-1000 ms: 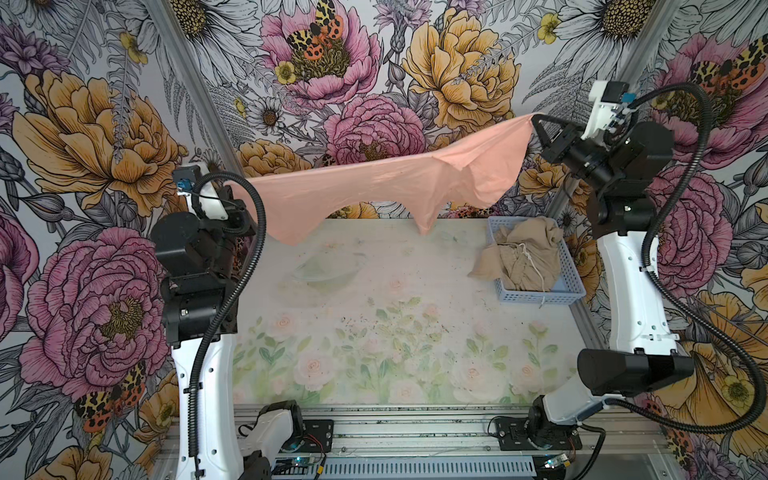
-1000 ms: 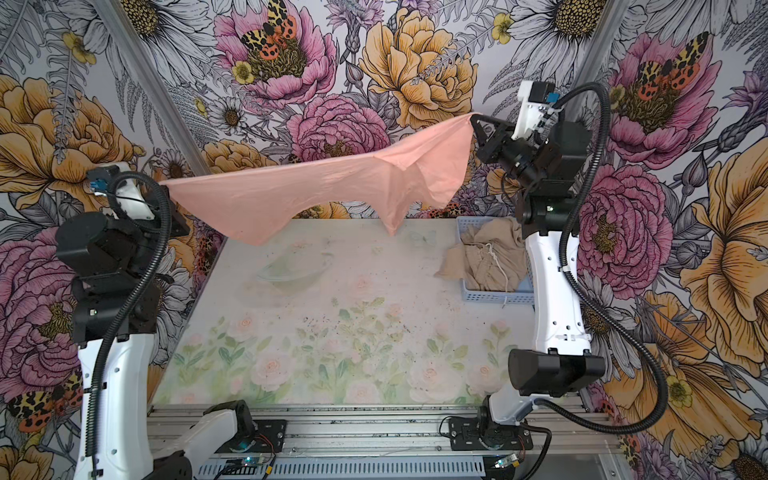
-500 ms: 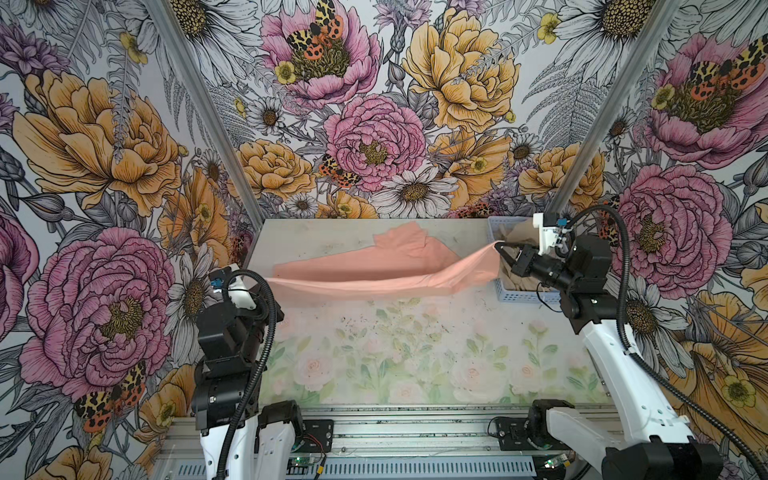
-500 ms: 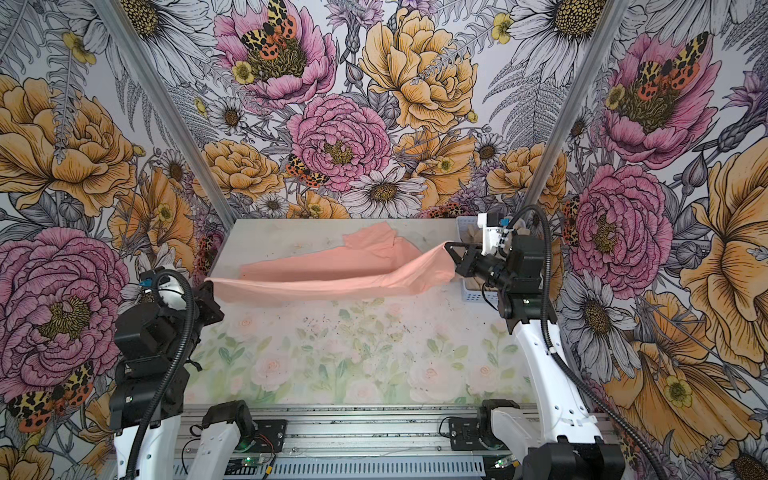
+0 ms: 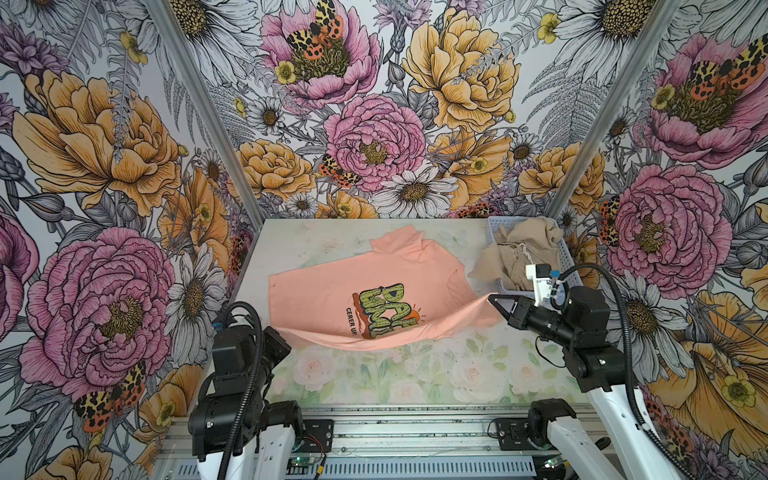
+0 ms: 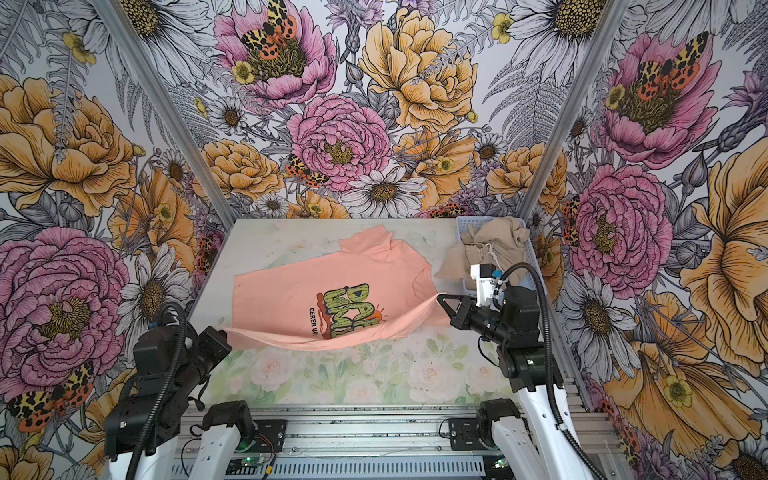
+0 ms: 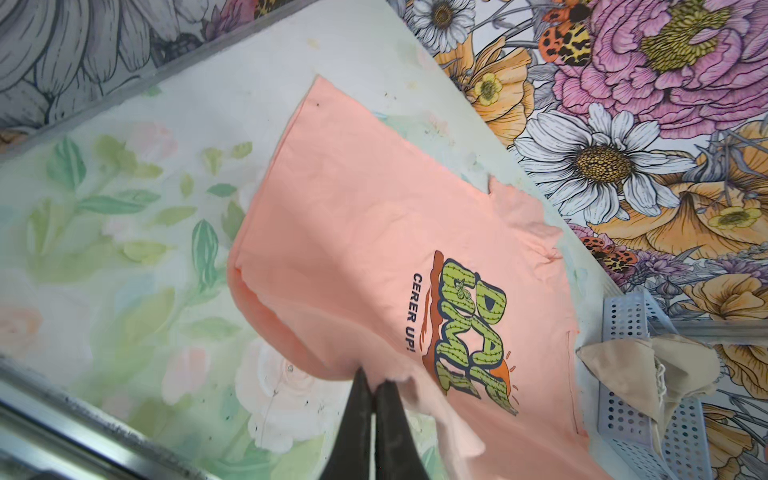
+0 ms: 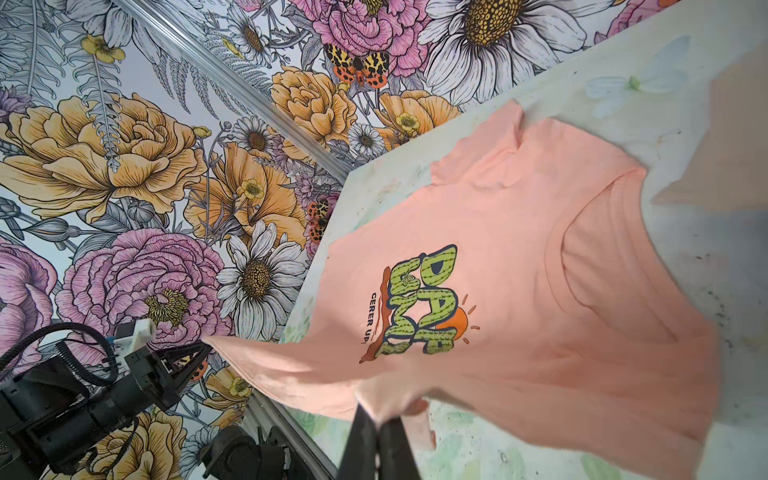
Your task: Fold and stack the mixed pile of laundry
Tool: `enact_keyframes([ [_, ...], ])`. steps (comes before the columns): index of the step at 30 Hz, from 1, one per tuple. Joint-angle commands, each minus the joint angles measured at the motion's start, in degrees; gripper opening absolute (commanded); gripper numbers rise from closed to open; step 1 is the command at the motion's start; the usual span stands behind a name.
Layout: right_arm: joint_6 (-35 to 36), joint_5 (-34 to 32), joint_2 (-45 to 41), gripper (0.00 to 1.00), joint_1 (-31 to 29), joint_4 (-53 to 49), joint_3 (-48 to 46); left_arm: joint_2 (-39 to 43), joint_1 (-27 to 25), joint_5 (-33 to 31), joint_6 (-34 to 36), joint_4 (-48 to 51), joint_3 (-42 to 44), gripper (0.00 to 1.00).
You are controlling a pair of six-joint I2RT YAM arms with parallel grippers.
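Where the peach-pink T-shirt (image 5: 353, 286) had hung stretched in the air between the two arms a second earlier, it now lay spread on the surface (image 5: 415, 374), front up. Its green lettered print (image 5: 384, 309) showed, and one sleeve pointed toward the back wall. We had swung it down and toward the near side. Most of the body had settled flat, but the near edge was not yet down — it ran as a raised, sagging band between the two grips. The left fingers (image 7: 359, 411) were pressed together on the hem-side corner. The right fingers (image 8: 361, 436) were likewise pinching cloth at the shoulder end, near the collar. We judged this the close of the laying-out step: once that edge was lowered and released, the shirt would be ready for its first fold. The beige shorts (image 5: 523, 249) lay crumpled in the light blue basket (image 5: 493, 228) at the far right corner, one part spilling over its wall just beside the shirt's collar — so the second garment was yet to be handled.
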State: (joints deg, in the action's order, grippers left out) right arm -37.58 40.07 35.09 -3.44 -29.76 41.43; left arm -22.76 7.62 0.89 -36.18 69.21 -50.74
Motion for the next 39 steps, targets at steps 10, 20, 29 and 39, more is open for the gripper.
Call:
enact_keyframes([
  [10, 0.9, -4.9, -6.8, 0.00, -0.3, -25.5, 5.9, 1.6, -0.5, -0.9, -4.3, 20.7, -2.3, 0.00],
  [20, 7.1, -9.3, 1.0, 0.00, -0.4, -28.8, 10.2, -2.5, -0.5, -4.0, -6.0, 20.4, -1.9, 0.00],
  [29, 10.8, -14.8, 18.3, 0.00, -3.0, -22.7, 15.7, -10.3, -1.4, -5.9, -9.9, 17.1, 1.3, 0.00],
  [39, 11.0, -20.6, 33.6, 0.00, -8.9, -14.9, 18.7, -23.7, -0.7, -6.7, -11.8, 14.0, 3.1, 0.00],
])
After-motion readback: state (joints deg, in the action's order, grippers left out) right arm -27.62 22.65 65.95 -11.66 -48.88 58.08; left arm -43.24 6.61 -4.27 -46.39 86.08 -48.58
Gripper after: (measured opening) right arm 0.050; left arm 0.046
